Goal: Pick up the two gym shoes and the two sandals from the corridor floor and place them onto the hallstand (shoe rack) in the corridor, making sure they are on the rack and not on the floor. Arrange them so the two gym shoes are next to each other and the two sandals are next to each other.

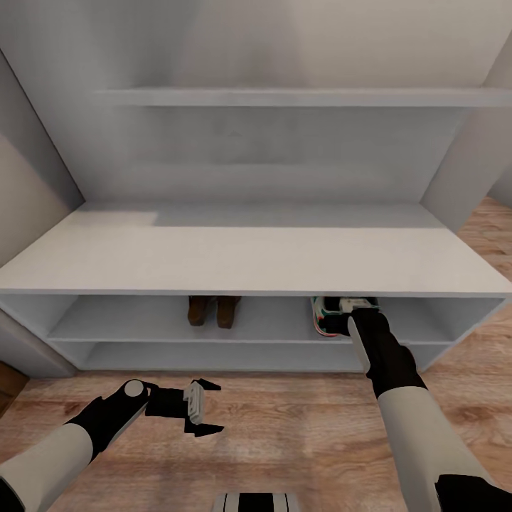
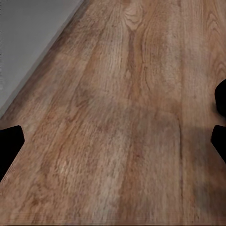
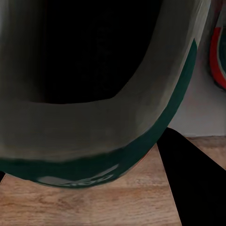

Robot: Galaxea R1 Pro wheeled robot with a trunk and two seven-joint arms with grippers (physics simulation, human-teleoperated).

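Holding gym shoe (image 3: 94, 136) w/ R tool (image 1: 361, 307) at hallstand (image 1: 249, 259) | L tool (image 1: 206, 416) open

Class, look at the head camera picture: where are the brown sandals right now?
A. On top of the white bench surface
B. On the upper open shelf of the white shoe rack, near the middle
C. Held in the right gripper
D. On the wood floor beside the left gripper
B: the sandals sit side by side on the upper open shelf of the shoe rack, under its top board, near the middle.
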